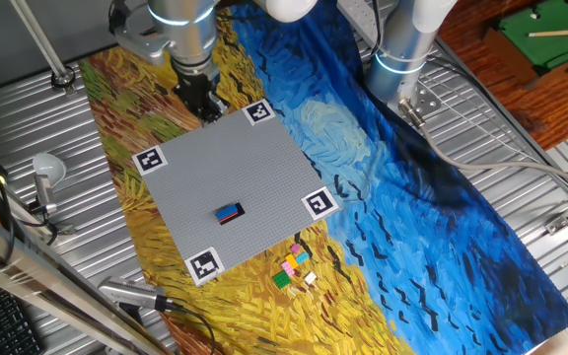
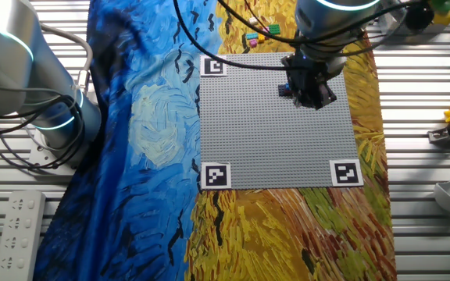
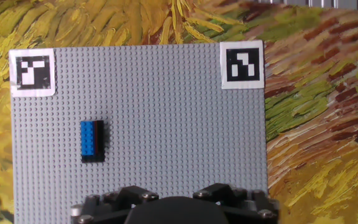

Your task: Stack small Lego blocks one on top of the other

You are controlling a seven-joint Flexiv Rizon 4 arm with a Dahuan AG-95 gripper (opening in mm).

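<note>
Ribbed metal tabletop carried a painted cloth (image 1: 442, 197) in yellow and blue, and on that cloth lay the grey studded baseplate (image 1: 227, 177) with black-and-white tags at its corners. On the baseplate, toward 6 o'clock from plate centre in one fixed view, sat a blue block over a red block (image 1: 229, 212), already joined as a low stack. Loose small Lego blocks (image 1: 295, 267) in pink, yellow, green and white lay on the cloth just off the plate's 5 o'clock edge. Such bricks were judged light, rigid and smooth-sided; a grip across two opposite flat walls, clear of the studs, was judged best, with firm vertical pressure needed to seat them. The gripper (image 1: 202, 102) hung above the plate's middle, well apart from every block, fingers pointed down. Jaw spacing could not be determined; nothing was visibly held.
</note>
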